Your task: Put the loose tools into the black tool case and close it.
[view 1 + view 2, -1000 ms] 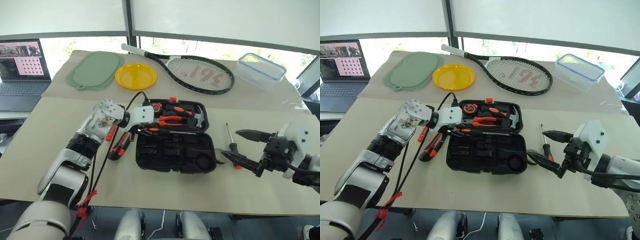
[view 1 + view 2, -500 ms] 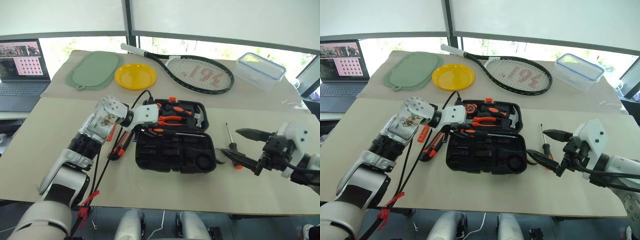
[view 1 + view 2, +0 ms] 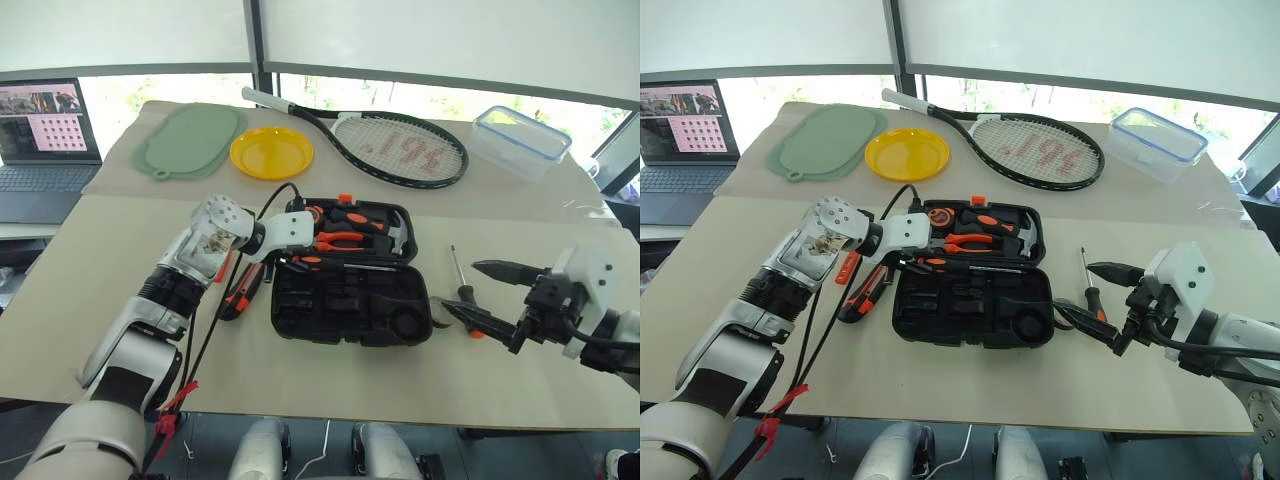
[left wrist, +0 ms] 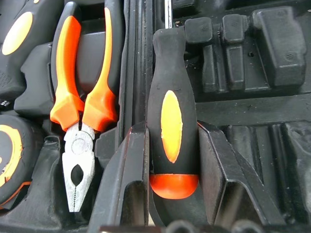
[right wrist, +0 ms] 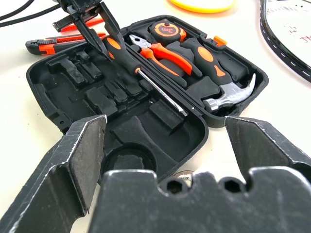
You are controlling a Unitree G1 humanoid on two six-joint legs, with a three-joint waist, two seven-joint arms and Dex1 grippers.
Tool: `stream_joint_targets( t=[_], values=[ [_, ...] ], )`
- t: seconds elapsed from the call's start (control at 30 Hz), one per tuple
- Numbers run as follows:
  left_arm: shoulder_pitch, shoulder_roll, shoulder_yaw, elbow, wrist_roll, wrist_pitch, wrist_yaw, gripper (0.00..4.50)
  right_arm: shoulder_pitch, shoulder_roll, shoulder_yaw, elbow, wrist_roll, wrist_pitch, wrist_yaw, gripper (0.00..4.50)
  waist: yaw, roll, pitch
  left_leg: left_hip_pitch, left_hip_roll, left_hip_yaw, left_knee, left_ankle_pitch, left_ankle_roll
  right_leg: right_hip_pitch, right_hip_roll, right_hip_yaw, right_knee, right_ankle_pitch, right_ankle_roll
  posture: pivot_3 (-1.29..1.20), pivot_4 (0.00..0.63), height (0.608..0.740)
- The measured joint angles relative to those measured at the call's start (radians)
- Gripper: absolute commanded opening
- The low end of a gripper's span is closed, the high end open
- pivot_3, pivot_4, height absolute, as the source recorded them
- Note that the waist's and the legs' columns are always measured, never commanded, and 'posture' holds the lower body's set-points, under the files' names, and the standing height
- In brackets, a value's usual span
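Observation:
The black tool case (image 3: pixel 340 308) lies open in the middle of the table, with pliers (image 3: pixel 338 240), a hammer and a tape measure in its far half. My left gripper (image 4: pixel 172 130) is shut on a black-and-orange screwdriver (image 4: pixel 171 121), which lies along the case's hinge line (image 5: pixel 146 77). An orange-and-black utility knife (image 3: pixel 240 290) lies on the table just left of the case. Right of the case lies a second screwdriver (image 3: pixel 458 282), beside a small grey tape roll (image 3: pixel 441 312). My right gripper (image 3: pixel 475 292) hangs open above that screwdriver with nothing between its fingers.
At the back of the table are a green mat (image 3: pixel 190 140), a yellow plate (image 3: pixel 271 152), a racket (image 3: pixel 400 148) and a clear blue-rimmed box (image 3: pixel 520 140). A laptop (image 3: pixel 45 130) stands at the far left. A black cable (image 3: pixel 215 310) hangs from my left arm.

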State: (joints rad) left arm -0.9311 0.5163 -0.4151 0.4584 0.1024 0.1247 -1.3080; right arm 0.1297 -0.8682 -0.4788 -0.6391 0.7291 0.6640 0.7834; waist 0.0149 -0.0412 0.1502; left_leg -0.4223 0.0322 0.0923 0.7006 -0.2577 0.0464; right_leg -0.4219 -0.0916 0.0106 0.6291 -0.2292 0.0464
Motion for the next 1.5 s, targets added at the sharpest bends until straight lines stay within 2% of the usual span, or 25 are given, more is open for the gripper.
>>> stream_joint_targets(
  t=[0.27,0.57,0.63,0.67,0.73,0.77,0.87,0.9,1.07,1.1,1.17,1.3,1.33,1.37,1.47,1.5],
  values=[
    [0.003,-0.002,-0.002,-0.053,0.003,0.041,-0.035,0.87,0.002,0.017,0.003,0.0,-0.001,-0.001,0.0,4.5,-0.001,0.0,0.0,0.0,0.0,0.0,0.0,0.0,0.0,0.0,0.0,0.0,0.0,0.0,0.0,0.0,0.15,0.738],
    [0.005,-0.012,-0.018,0.0,0.037,0.03,-0.009,0.87,0.003,0.02,0.021,0.0,-0.003,-0.002,-0.003,4.5,0.001,0.0,0.0,0.0,0.0,-0.001,0.002,0.0,0.0,0.0,0.0,0.0,0.001,0.0,0.0,0.0,0.15,0.738],
    [0.005,-0.016,-0.017,0.002,0.034,0.037,-0.009,1.87,0.003,0.02,0.022,0.0,-0.003,-0.002,-0.003,4.5,0.002,0.0,0.0,0.0,0.0,-0.001,0.002,0.0,0.0,0.0,0.0,0.0,0.001,0.0,0.0,0.0,0.15,0.738],
    [0.005,-0.017,-0.017,0.002,0.033,0.048,-0.015,2.12,0.003,0.02,0.022,0.0,-0.003,-0.002,-0.003,4.5,0.001,0.0,0.0,0.0,0.0,-0.001,0.002,0.0,0.0,0.0,0.0,0.0,0.001,0.0,0.0,0.0,0.15,0.738],
    [0.005,-0.018,-0.013,-0.01,0.012,0.068,-0.035,2.95,0.006,0.02,0.022,0.0,-0.003,-0.002,-0.001,4.5,0.002,0.0,0.0,0.0,0.0,-0.001,0.002,0.0,0.0,0.0,0.0,0.0,0.001,0.0,0.0,0.0,0.15,0.738],
    [0.005,-0.018,-0.012,-0.015,0.008,0.073,-0.044,3.2,0.009,0.02,0.022,0.0,-0.003,-0.003,-0.001,4.5,0.003,0.0,0.0,-0.001,0.0,-0.001,0.002,0.0,0.0,0.0,0.0,0.0,0.001,0.0,0.0,0.0,0.15,0.738],
    [0.004,-0.016,-0.006,-0.05,-0.009,0.082,-0.059,4.32,0.014,0.02,0.022,0.0,-0.005,-0.003,0.002,4.5,0.002,0.0,0.0,-0.001,0.0,-0.001,0.002,0.0,0.0,0.0,0.0,0.0,0.001,0.0,0.0,0.0,0.15,0.738],
    [0.0,-0.019,0.0,-0.056,-0.013,0.088,-0.057,4.44,0.015,0.02,0.022,0.0,-0.007,-0.004,0.002,4.5,0.002,0.0,0.0,-0.001,0.0,-0.001,0.003,0.0,0.0,0.0,0.0,0.0,0.001,0.0,0.0,0.0,0.15,0.738],
    [-0.037,-0.045,0.017,-0.077,-0.034,0.111,-0.047,4.44,0.019,0.02,0.021,0.002,-0.009,-0.005,0.007,4.5,0.002,0.0,0.0,-0.001,0.0,-0.001,0.003,0.0,0.0,0.0,0.0,0.0,0.001,0.0,0.0,0.0,0.15,0.738],
    [-0.044,-0.047,0.021,-0.078,-0.035,0.113,-0.045,3.9,0.019,0.02,0.021,0.002,-0.009,-0.005,0.008,4.5,0.001,0.0,0.0,-0.001,0.0,-0.001,0.003,0.0,0.0,0.0,0.0,0.0,0.001,0.0,0.0,0.0,0.15,0.738],
    [-0.05,-0.05,0.026,-0.077,-0.037,0.108,-0.039,3.37,0.02,0.02,0.021,0.002,-0.01,-0.005,0.011,4.5,-0.001,0.0,0.0,-0.001,0.0,-0.001,0.003,0.0,0.0,0.0,0.0,0.0,0.001,0.0,0.0,0.0,0.15,0.738],
    [-0.049,-0.077,0.019,-0.014,-0.026,0.061,-0.022,1.8,0.019,0.02,0.022,0.004,-0.014,-0.005,0.011,4.5,-0.002,0.0,0.0,-0.001,0.0,-0.001,0.003,0.0,0.0,0.0,0.0,0.0,0.001,0.0,0.0,0.0,0.15,0.738],
    [-0.049,-0.082,0.014,0.009,-0.021,0.047,-0.013,1.63,0.019,0.02,0.022,0.004,-0.017,-0.005,0.011,4.5,-0.002,0.0,0.0,-0.001,0.0,-0.001,0.003,0.0,0.0,0.0,0.0,0.0,0.001,0.0,0.0,0.0,0.15,0.738],
    [-0.049,-0.087,0.012,0.031,-0.017,0.033,-0.006,1.12,0.019,0.02,0.022,0.004,-0.02,-0.006,0.011,4.5,-0.002,0.0,0.0,-0.001,0.0,-0.001,0.003,0.0,0.0,0.0,0.0,0.0,0.001,0.0,0.0,0.0,0.15,0.738],
    [-0.049,-0.101,0.004,0.093,0.002,-0.001,0.012,0.03,0.019,0.02,0.023,0.004,-0.022,-0.008,0.011,4.5,-0.001,0.0,0.0,-0.001,0.0,-0.001,0.003,0.0,0.0,0.0,0.0,0.0,0.001,0.0,0.0,0.0,0.15,0.738],
    [-0.049,-0.104,0.004,0.103,0.004,-0.011,0.013,0.03,0.02,0.02,0.023,0.004,-0.022,-0.008,0.011,4.5,0.0,0.0,0.0,-0.001,0.0,-0.001,0.003,0.0,0.0,0.0,0.0,0.0,0.001,0.0,0.0,0.0,0.15,0.738]
  ],
)
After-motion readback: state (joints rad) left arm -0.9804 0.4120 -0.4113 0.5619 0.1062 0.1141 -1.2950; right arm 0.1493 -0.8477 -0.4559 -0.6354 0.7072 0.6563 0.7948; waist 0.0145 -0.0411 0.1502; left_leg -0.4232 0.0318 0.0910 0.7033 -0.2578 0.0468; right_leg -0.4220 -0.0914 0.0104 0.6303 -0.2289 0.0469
